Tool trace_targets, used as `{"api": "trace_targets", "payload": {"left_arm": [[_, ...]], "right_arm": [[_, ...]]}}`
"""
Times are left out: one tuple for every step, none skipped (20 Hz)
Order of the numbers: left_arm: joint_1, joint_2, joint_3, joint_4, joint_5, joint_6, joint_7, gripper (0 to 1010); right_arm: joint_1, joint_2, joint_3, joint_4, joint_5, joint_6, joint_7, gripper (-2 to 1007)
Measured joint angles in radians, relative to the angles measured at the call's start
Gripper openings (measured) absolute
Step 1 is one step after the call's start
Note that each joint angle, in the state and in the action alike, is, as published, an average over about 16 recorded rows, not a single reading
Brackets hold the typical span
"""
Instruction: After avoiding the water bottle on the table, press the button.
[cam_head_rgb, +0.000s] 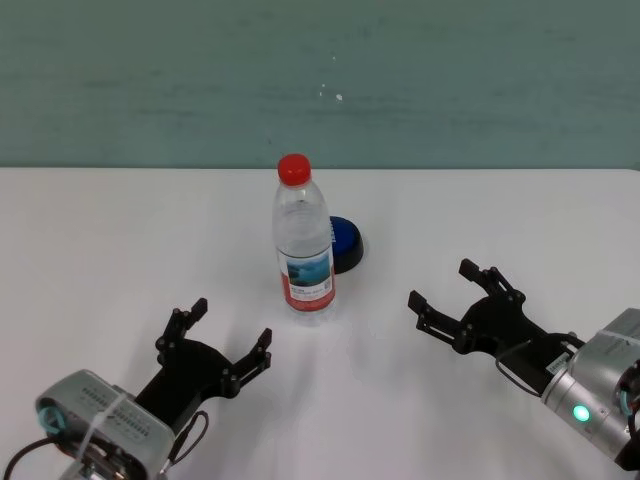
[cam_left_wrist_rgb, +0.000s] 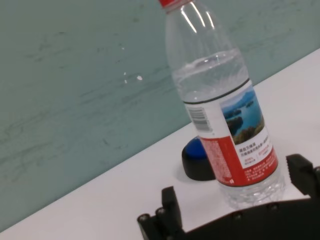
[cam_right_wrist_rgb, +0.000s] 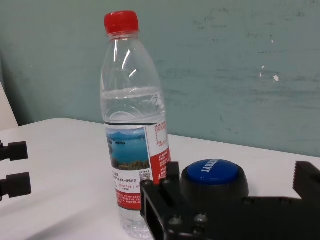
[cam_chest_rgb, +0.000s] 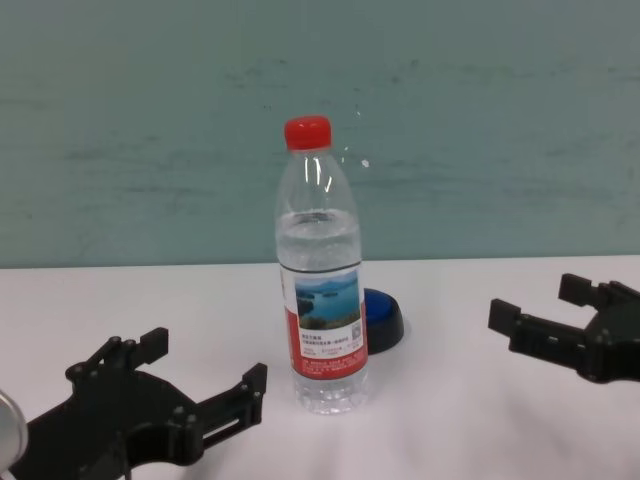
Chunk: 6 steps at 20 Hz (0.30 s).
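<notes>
The water bottle (cam_head_rgb: 303, 240) stands upright in the middle of the white table (cam_head_rgb: 120, 240), clear with a red cap and a red-and-white lake label. The blue button (cam_head_rgb: 346, 243) on its black base sits just behind the bottle, to its right, partly hidden by it. My left gripper (cam_head_rgb: 218, 338) is open and empty, near and left of the bottle. My right gripper (cam_head_rgb: 445, 288) is open and empty, to the right of the bottle and nearer than the button. The bottle (cam_right_wrist_rgb: 135, 125) and button (cam_right_wrist_rgb: 214, 176) show in the right wrist view, and both in the chest view (cam_chest_rgb: 322, 270) (cam_chest_rgb: 384, 315).
A teal wall (cam_head_rgb: 320, 80) rises behind the table's far edge. Bare white table lies to both sides of the bottle and between the two grippers.
</notes>
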Motion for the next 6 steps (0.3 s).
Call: {"api": "trace_targets", "payload": {"left_arm": [[0.000, 0.000, 0.000, 0.000, 0.000, 0.000, 0.000, 1000], [0.000, 0.000, 0.000, 0.000, 0.000, 0.000, 0.000, 1000], [0.000, 0.000, 0.000, 0.000, 0.000, 0.000, 0.000, 1000], [0.000, 0.000, 0.000, 0.000, 0.000, 0.000, 0.000, 1000], [0.000, 0.000, 0.000, 0.000, 0.000, 0.000, 0.000, 1000], [0.000, 0.000, 0.000, 0.000, 0.000, 0.000, 0.000, 1000]], "right_arm": [[0.000, 0.000, 0.000, 0.000, 0.000, 0.000, 0.000, 1004], [0.000, 0.000, 0.000, 0.000, 0.000, 0.000, 0.000, 1004], [0.000, 0.000, 0.000, 0.000, 0.000, 0.000, 0.000, 1004], [0.000, 0.000, 0.000, 0.000, 0.000, 0.000, 0.000, 1004], [0.000, 0.000, 0.000, 0.000, 0.000, 0.000, 0.000, 1004], [0.000, 0.000, 0.000, 0.000, 0.000, 0.000, 0.000, 1004]]}}
